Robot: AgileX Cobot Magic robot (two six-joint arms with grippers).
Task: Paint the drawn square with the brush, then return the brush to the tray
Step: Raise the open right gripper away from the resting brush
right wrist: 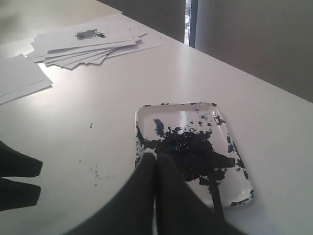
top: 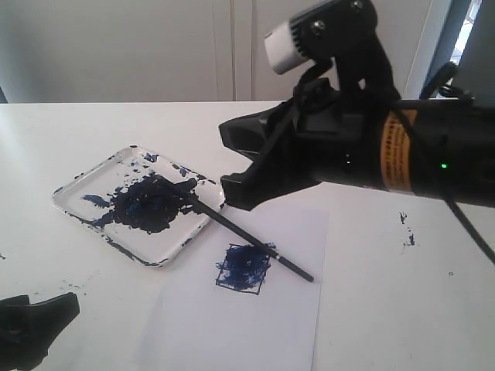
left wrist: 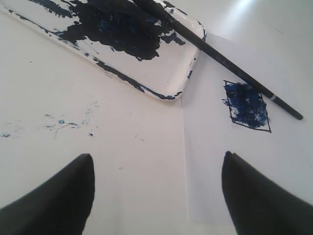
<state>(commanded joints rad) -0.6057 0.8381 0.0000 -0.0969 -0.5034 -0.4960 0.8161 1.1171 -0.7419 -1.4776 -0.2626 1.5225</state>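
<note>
The right gripper hovers over the edge of the tray, jaws together on nothing. The left gripper sits near the tray, jaws apart. The brush lies tip in the tray, its handle passing just beside the blue-daubed square.

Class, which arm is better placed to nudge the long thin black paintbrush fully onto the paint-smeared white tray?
Right, probably. The right gripper hangs near the paintbrush where it crosses the tray rim; the left gripper, open, sits farther off.
</note>
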